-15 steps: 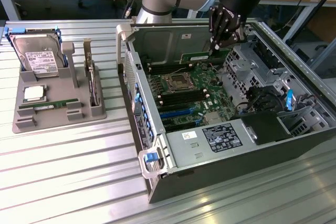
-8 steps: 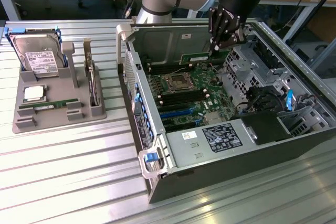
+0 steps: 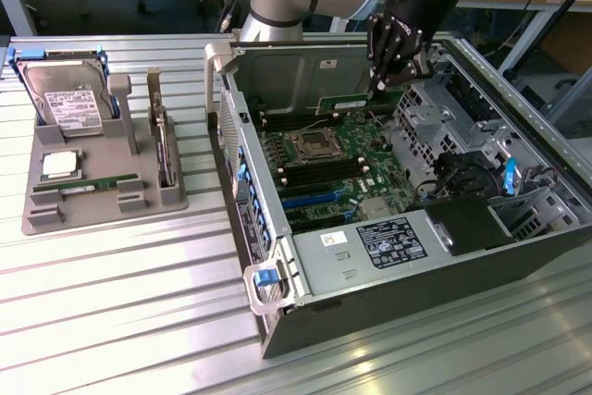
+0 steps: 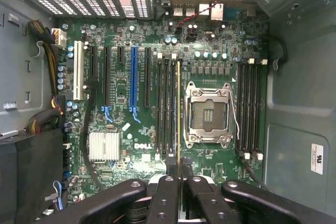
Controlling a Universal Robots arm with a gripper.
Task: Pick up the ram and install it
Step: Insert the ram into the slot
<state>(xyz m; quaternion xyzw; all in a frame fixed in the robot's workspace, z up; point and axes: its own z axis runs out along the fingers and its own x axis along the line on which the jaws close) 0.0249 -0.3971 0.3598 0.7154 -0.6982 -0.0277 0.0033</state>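
My gripper (image 3: pixel 388 79) hangs inside the open computer case (image 3: pixel 518 256), above the far part of the motherboard (image 3: pixel 324 173). It is shut on the ram (image 3: pixel 347 102), a thin green stick held near its middle. In the wrist view the gripper (image 4: pixel 178 174) shows its black fingers (image 4: pixel 167 187) pressed together, and the ram (image 4: pixel 178 108) appears edge-on as a thin line. That line runs along the black memory slots (image 4: pixel 167 108) beside the empty processor socket (image 4: pixel 209 116). The ram is clear of the board.
More memory slots (image 4: pixel 249 108) lie on the socket's other side, and blue and black card slots (image 4: pixel 134 82) sit further off. At the exterior view's left a grey tray (image 3: pixel 102 205) holds a hard drive (image 3: pixel 65 99), a square processor chip (image 3: pixel 58 166) and another green stick (image 3: pixel 79 187).
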